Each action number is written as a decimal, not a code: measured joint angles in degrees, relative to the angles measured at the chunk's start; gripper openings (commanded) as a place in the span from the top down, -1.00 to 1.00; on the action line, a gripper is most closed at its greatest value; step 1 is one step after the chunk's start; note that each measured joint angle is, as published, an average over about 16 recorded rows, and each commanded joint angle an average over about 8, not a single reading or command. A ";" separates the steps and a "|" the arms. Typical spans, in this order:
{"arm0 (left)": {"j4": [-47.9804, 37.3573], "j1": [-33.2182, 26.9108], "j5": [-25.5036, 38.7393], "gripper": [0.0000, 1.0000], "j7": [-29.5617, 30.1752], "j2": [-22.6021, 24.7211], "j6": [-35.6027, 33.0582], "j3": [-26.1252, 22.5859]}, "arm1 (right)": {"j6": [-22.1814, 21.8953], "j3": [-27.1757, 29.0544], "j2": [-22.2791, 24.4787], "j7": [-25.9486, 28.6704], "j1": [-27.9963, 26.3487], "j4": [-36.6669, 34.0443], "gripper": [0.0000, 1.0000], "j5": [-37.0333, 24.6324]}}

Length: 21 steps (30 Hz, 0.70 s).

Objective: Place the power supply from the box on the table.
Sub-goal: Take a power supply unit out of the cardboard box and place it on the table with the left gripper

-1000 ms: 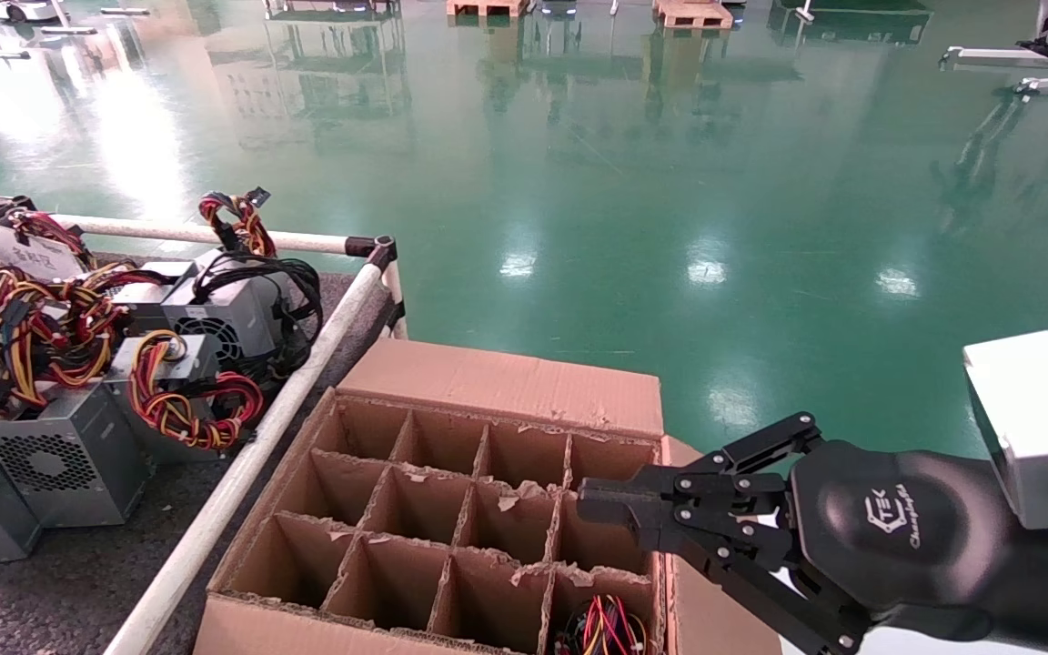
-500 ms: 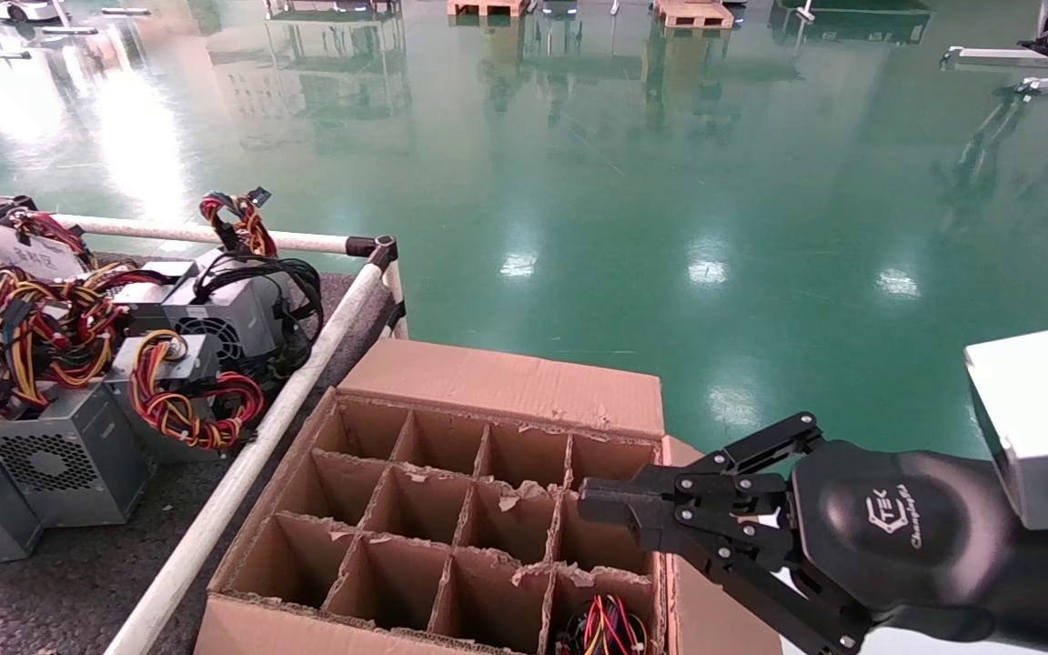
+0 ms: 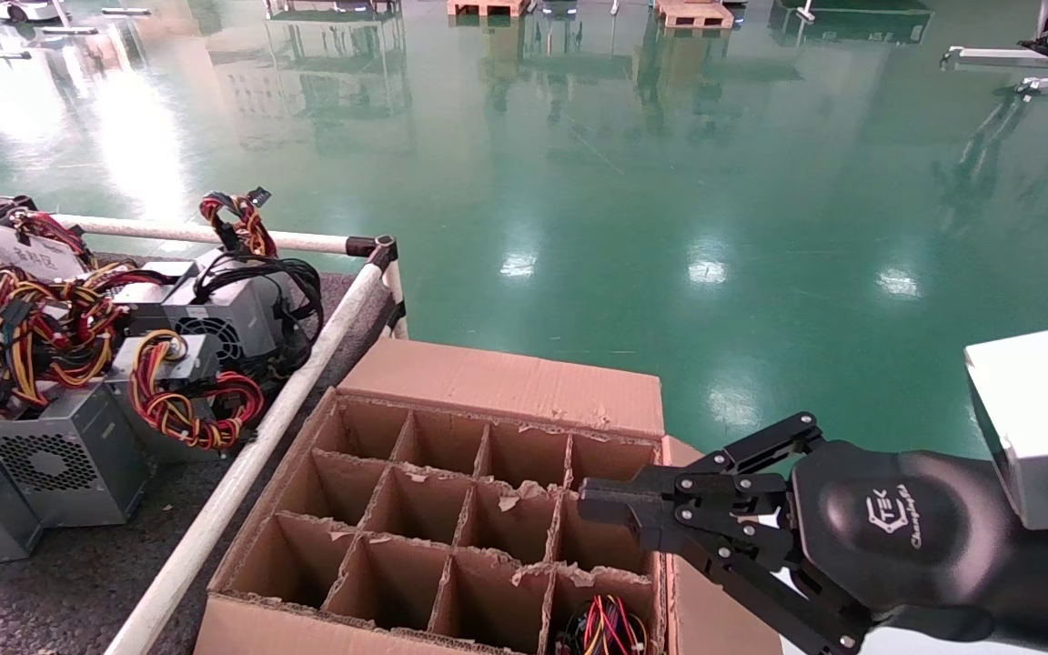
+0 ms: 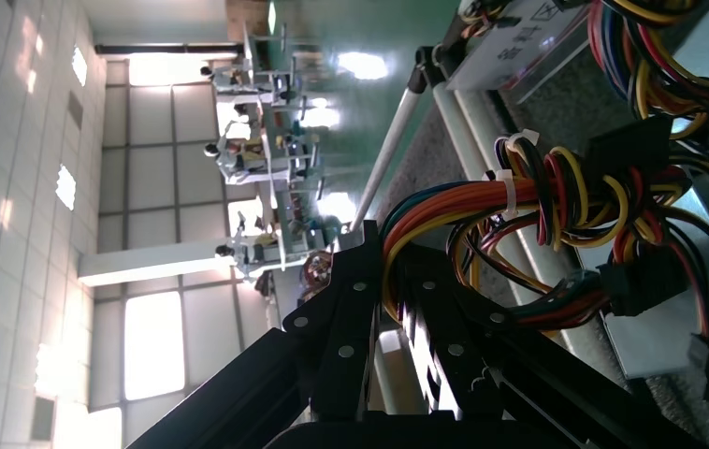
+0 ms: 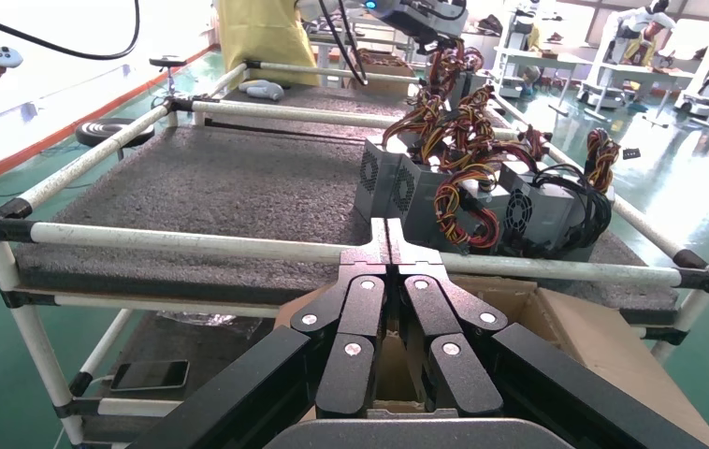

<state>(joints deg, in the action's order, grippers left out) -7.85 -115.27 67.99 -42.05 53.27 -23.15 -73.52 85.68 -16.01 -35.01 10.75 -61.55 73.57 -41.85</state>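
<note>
The table [image 3: 78, 582] lies well to the left of the right gripper [image 3: 592, 500], past the white rail [image 3: 242, 464], with a crowd of unpacked units [image 3: 60, 455] on it. The box [image 3: 506, 377] sits directly under that gripper, whose clenched, empty tips hang over the right-hand column of cells.

Over the last second only the left gripper has shifted, downward: the right gripper has held the same hover and the box looks the same, but the left gripper already holds a power supply by its wires.

Another power supply [image 3: 606, 628] remains in the nearest right-hand cell, below the tips and a little closer to the robot; only its coloured wires show.

The left gripper [image 4: 379, 248] is over the table's units, fingers together. They pinch the wires of the held power supply.
</note>
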 measured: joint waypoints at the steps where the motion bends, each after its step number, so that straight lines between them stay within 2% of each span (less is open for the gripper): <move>1: 0.09 0.22 0.06 1.00 0.23 0.05 -0.07 -0.01 | 0.00 0.00 0.00 0.00 0.00 0.00 1.00 0.00; 21: 0.91 4.15 0.93 1.00 4.21 0.04 -1.20 -0.21 | 0.00 0.00 0.00 0.00 0.00 0.00 1.00 0.00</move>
<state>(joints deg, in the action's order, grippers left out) -6.94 -111.12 68.93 -37.85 53.31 -24.36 -73.74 85.68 -16.01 -35.01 10.75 -61.55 73.57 -41.85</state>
